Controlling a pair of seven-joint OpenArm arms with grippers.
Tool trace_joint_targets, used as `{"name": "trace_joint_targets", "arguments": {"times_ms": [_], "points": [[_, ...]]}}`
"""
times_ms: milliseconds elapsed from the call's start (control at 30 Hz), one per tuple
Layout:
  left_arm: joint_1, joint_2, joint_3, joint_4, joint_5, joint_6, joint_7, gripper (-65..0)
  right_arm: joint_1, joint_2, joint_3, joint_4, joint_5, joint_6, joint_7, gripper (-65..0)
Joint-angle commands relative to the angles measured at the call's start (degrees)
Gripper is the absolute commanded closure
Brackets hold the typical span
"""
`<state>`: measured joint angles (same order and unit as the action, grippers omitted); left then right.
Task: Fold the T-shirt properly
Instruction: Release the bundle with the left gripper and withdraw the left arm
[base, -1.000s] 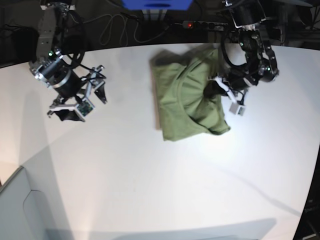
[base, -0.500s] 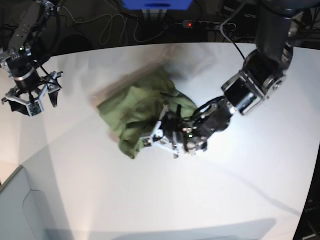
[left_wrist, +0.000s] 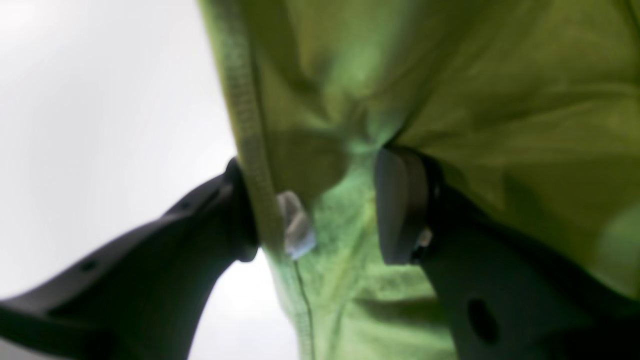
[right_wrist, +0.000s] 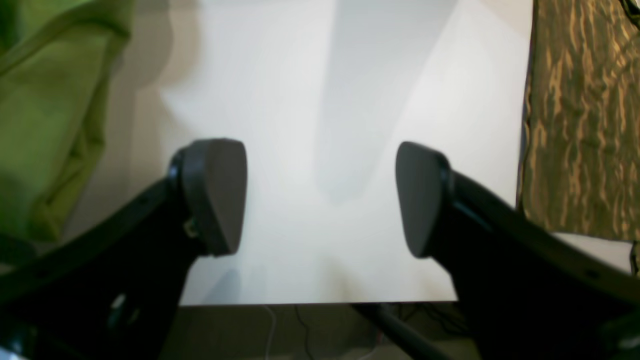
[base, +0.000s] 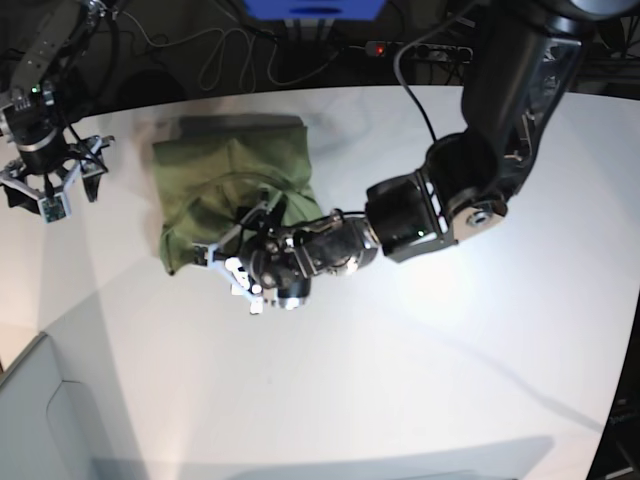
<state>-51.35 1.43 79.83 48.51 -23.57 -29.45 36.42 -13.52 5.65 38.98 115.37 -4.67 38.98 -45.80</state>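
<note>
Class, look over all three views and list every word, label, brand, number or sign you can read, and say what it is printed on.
None can be read.
T-shirt: plain green cloth, no print in view.
Small pale tag at the T-shirt's hem, by the left tool: too blurred to show any writing.
Table: bare white, no markings.
</note>
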Motion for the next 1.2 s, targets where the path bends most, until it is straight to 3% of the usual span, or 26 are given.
{"name": "trace_joint_targets", "arguments": {"times_ms": [0,67,167,333,433,533,667,867,1000,1167], "points": [[-2.05,-0.07,-0.76,1.11,0.06,-0.92,1.42,-34.1,0.20,-0.24,0.36,1.07,0.58,1.02,1.01,-44.3],[-2.49,-0.86,-4.89,2.96,0.23,-1.01,1.60,-34.1,0.29,-0.95,0.27,1.07,0.58,1.02,1.01,-43.1],[-2.41,-2.09,-10.95,6.30,0.41,-1.01,2.21,-34.1,0.55,-1.83,0.01,1.16,0.58,1.02,1.01,-35.7],[-2.67,-6.05,-15.35,13.16,0.41,-1.01,2.56,-34.1,0.20,-3.32,-0.08,3.09,0.58,1.02,1.01,-14.0],[-2.05,-10.35,-21.68,19.49,0.32,-0.92,7.84,-34.1,-0.77,-5.52,-1.49,5.38,0.58,1.02,1.01,0.0],[1.81,-15.45,-32.40,26.17,0.06,-0.66,13.99,-34.1,-1.82,-6.84,-3.86,5.64,0.58,1.02,1.19,-0.5],[16.06,-22.57,-55.26,36.81,0.32,-0.48,19.62,-34.1,-3.76,-10.00,-6.94,5.55,0.67,1.02,1.63,-0.2],[39.53,-24.07,-87.17,49.82,0.32,-0.48,21.47,-34.1,-4.99,-10.09,-9.14,3.35,0.67,1.02,1.63,-0.2],[50.08,-23.89,-96.93,53.77,-0.03,-0.48,21.11,-34.1,-4.90,-10.09,-9.40,-1.22,0.67,1.02,1.63,-0.2],[57.20,-23.89,-102.65,54.04,-0.03,-0.48,20.85,-34.1,-5.07,-10.09,-9.40,-7.37,0.67,1.02,1.80,-0.2]]}}
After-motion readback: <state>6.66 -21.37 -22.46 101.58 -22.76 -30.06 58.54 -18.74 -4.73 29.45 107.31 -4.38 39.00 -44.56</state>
